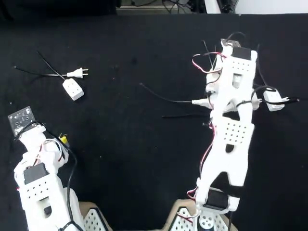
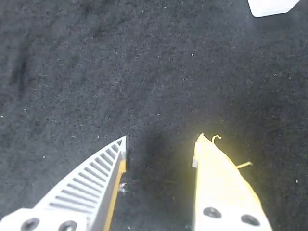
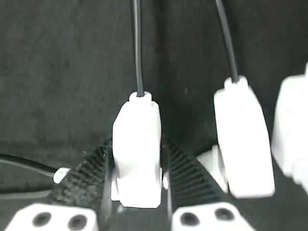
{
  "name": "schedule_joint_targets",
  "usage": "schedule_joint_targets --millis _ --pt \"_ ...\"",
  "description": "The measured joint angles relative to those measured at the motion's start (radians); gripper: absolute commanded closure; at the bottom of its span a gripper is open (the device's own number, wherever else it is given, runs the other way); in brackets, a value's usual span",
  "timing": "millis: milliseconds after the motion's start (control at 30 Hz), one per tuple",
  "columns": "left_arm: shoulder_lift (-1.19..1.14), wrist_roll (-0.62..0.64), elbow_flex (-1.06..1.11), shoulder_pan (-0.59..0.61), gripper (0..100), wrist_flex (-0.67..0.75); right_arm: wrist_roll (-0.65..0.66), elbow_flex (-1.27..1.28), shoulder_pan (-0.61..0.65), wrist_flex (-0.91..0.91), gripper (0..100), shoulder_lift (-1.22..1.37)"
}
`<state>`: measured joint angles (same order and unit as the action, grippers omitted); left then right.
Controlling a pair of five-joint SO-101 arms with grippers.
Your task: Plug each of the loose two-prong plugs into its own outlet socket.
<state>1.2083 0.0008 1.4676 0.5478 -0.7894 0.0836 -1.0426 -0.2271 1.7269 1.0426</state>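
Now, nearest to me, my left pincer hangs low over the black cloth. Its jaws stand well apart and there is nothing between them. Past its tips a white corner peeks in, probably of the left socket.

My right pincer is closed firmly on a white plug. It holds the plug by the sides of the body, and the cable runs away from me. I cannot see the prongs, and this is my first worry: if they are turned or tilted, they will hit the face of a socket and not enter the slots.

Just beside the held plug lies a second plug. It is so close that my finger may push it or catch its cable when I move. At the edge next to it is a white block, which I take for the right socket. Whether the second plug sits in it I cannot tell. This socket lies loose on the cloth and nothing holds it, so a push from the plug can slide it away instead of seating the prongs. The cable may also drag and twist the plug in my grip.

Farther off, the left plug lies with bare prongs near the left socket, not inserted.

As for writing, I can read no brand, label or letters on the plugs, the sockets or the cloth.
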Motion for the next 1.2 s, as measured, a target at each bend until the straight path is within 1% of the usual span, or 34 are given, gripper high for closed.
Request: schedule_joint_targets --millis 167,300,400,467,600,633,767,900,1067,1200 --pt "0.000 0.000 0.000 0.000 77 0.000 0.000 -0.192 0.000 0.005 98.6 0.129" --pt "0.000 0.000 0.000 0.000 77 0.000 0.000 -0.224 -0.035 0.005 98.6 0.137" --pt "0.000 0.000 0.000 0.000 77 0.000 0.046 -0.224 -0.049 0.005 98.2 0.137" --pt "0.000 0.000 0.000 0.000 77 0.000 0.097 -0.224 -0.051 0.005 93.9 0.137" --pt "0.000 0.000 0.000 0.000 77 0.000 0.161 -0.190 -0.051 0.005 80.4 0.120" --pt "0.000 0.000 0.000 0.000 77 0.000 0.166 -0.161 -0.049 0.005 78.9 0.106" --pt "0.000 0.000 0.000 0.000 77 0.000 0.173 -0.037 -0.048 0.005 78.7 0.044" --pt "0.000 0.000 0.000 0.000 77 0.000 0.173 0.011 -0.023 0.005 78.7 -0.051" --pt "0.000 0.000 0.000 0.000 77 0.000 0.173 0.094 0.028 0.005 78.7 -0.269" --pt "0.000 0.000 0.000 0.000 77 0.000 0.173 0.226 0.077 0.006 78.7 -0.494"
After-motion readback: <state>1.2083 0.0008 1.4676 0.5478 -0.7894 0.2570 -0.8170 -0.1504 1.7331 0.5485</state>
